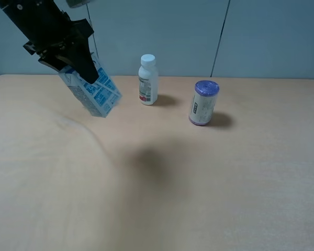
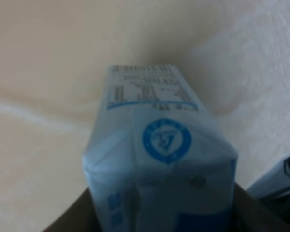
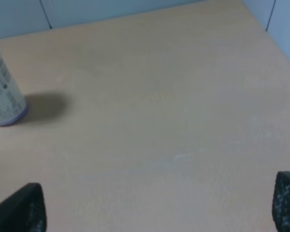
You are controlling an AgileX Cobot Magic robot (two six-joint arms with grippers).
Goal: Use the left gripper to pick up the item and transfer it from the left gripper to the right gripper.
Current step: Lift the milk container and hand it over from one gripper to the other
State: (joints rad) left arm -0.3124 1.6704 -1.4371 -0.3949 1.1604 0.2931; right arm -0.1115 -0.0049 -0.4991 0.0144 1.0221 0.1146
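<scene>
A pale wooden table (image 1: pixel 225 198) is seen in front of a light blue-grey wall (image 1: pixel 272 36). Near the back left of the table, the carton (image 1: pixel 94 94) is held in the air by the left gripper (image 1: pixel 85 70), which is clamped on its upper part. The carton is tilted, with its lower end pointing down and toward the middle of the table, and it is clear of the surface. A soft shadow (image 1: pixel 152 162) is cast on the wood nearer the middle.

In the left wrist view the carton (image 2: pixel 159 159) fills the middle of the frame. A round blue emblem and a printed panel can be made out on it, and the table is seen beyond it.

A white bottle (image 1: pixel 148 80) with a white cap is stood upright near the back edge, to the right of the carton. A purple-lidded can (image 1: pixel 203 103) is stood upright further right, well apart from the carton.

The right gripper (image 3: pixel 159 215) is shown only in the right wrist view. Its fingers (image 3: pixel 24 212) are spread wide, with nothing held between them and bare table beneath. The can (image 3: pixel 2 92) is seen at the edge of that view.
</scene>
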